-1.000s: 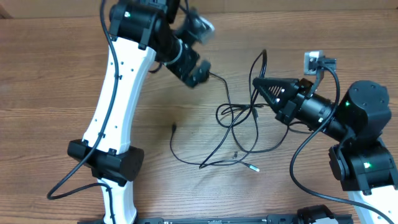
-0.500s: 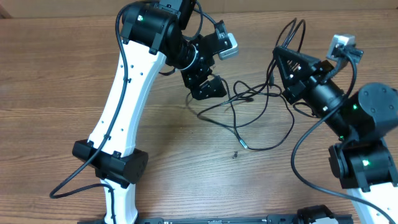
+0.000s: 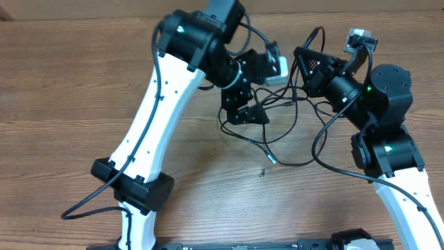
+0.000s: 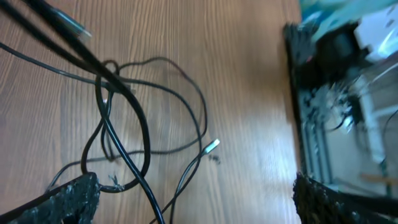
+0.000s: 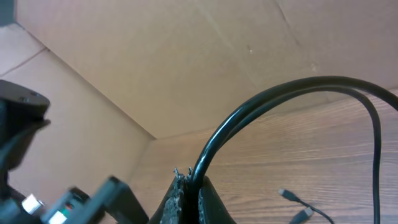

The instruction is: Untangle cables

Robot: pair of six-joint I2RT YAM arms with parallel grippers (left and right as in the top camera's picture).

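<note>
The cables (image 3: 286, 111) are thin black cords in a loose tangle at the table's middle, one silver-tipped end (image 3: 270, 160) trailing toward the front. My right gripper (image 3: 300, 57) is shut on a doubled loop of cable (image 5: 273, 99) and holds it up off the table; its closed fingers (image 5: 189, 186) pinch the loop's base. My left gripper (image 3: 246, 114) hangs open over the tangle. In the left wrist view its fingers (image 4: 193, 202) stand wide apart, with cable strands (image 4: 124, 130) and a silver plug (image 4: 211, 147) lying below and between them.
A tiny dark speck (image 3: 263, 171) lies on the wood near the silver tip. The left arm's white link (image 3: 146, 125) crosses the table's left half. The right arm's base (image 3: 388, 153) stands at the right. A cardboard wall (image 5: 186, 56) stands behind the table.
The left arm has swung right, over the tangle. The right gripper has drawn its cable loop back, dragging the tangle toward the far side.
</note>
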